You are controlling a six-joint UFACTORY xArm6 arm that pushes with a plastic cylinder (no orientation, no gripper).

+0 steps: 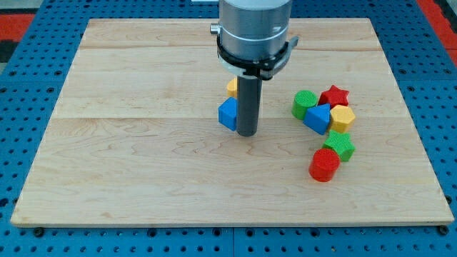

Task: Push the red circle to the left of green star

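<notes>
Counter (143,164) of pale wood fills the camera view, resting on a blue perforated base (21,86). My tip (247,133) stands near the middle of the counter, at the lower end of the dark rod under the grey arm housing (255,28). No pincer exists on this arm, so there is nothing to report as apart or together.

A blue block (228,114) sits just at nine o'clock of the rod, touching or nearly touching it. A yellow block (232,87) peeks out at about eleven o'clock from my tip, mostly hidden behind the rod.

The red circle (324,165) lies well apart from my tip, at about four o'clock from it. The green star (340,145) touches the red circle at the circle's one o'clock.

Toward twelve o'clock of the green star sits a tight cluster: a yellow hexagon-like block (343,118), a blue block (317,117) beside it at nine o'clock, a green block (304,104) further toward ten o'clock, and a red star (334,96) at twelve o'clock.
</notes>
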